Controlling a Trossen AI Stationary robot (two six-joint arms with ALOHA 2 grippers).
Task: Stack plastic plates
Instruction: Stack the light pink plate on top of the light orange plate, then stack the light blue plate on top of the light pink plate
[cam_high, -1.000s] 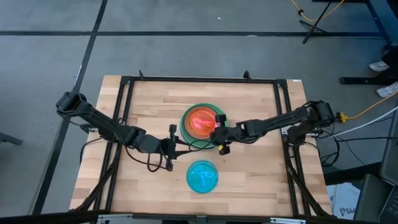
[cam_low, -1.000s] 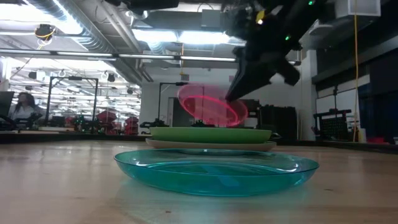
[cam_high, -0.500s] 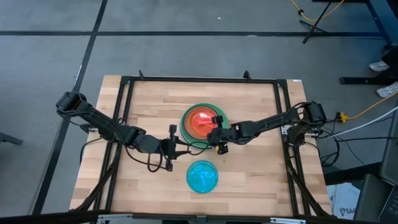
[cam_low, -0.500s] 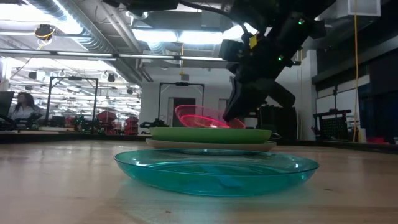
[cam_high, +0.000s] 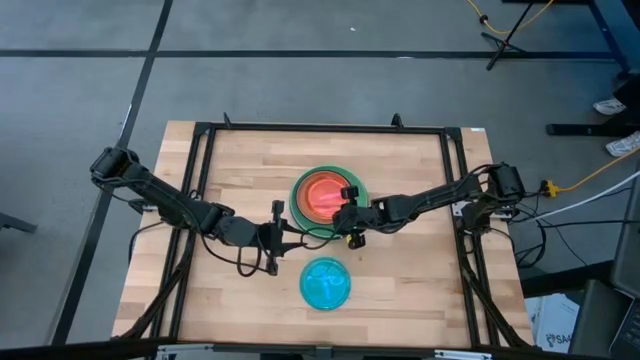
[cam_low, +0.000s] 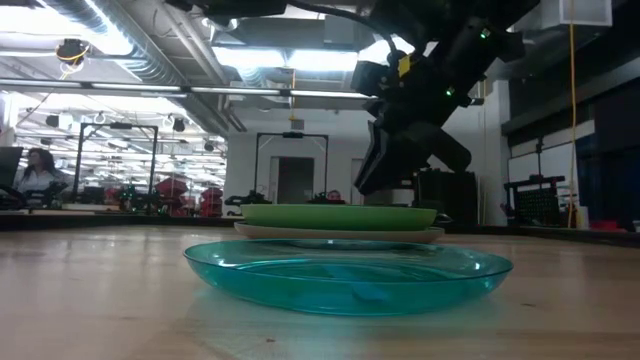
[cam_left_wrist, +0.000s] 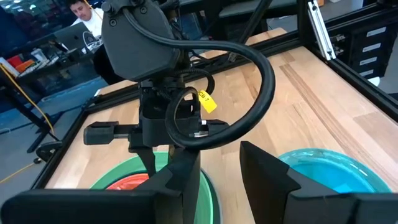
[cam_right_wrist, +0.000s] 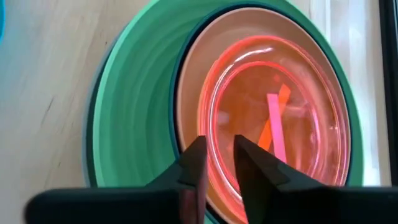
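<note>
A stack of plates (cam_high: 300, 215) stands mid-table. The light green plate (cam_right_wrist: 124, 106) shows widest, with a brown plate (cam_right_wrist: 189, 81) inside it and the translucent pink-red plate (cam_right_wrist: 273, 112) on top. In the low view the green plate (cam_low: 340, 214) rests on a pale beige one (cam_low: 340, 233). A translucent blue plate (cam_high: 325, 283) lies alone, nearer the table's near edge. My right gripper (cam_high: 343, 214) is at the stack's near-right rim, opening at the pink-red plate. My left gripper (cam_high: 285, 238) hovers open, left of the stack. My right gripper (cam_right_wrist: 219, 149) has its two fingers apart at the pink-red plate's rim (cam_right_wrist: 217, 127), on the plate's near-right side. The fingers slant down at it from the table's right. The plate lies flat in the stack, sunk below the green plate's edge in the low view.
Black frame rails run along the table's left, right and far edges (cam_high: 320, 128). Bare wood lies left and right of the blue plate. The left arm's cable loops (cam_left_wrist: 211, 118) hang near the stack. A person sits in the room beyond the table (cam_low: 40, 170).
My right gripper has come down and a little toward the table's left, onto the stack. The pink-red plate, held tilted above the stack a second ago, has been lowered and levelled, and now lies flat on top of it.
</note>
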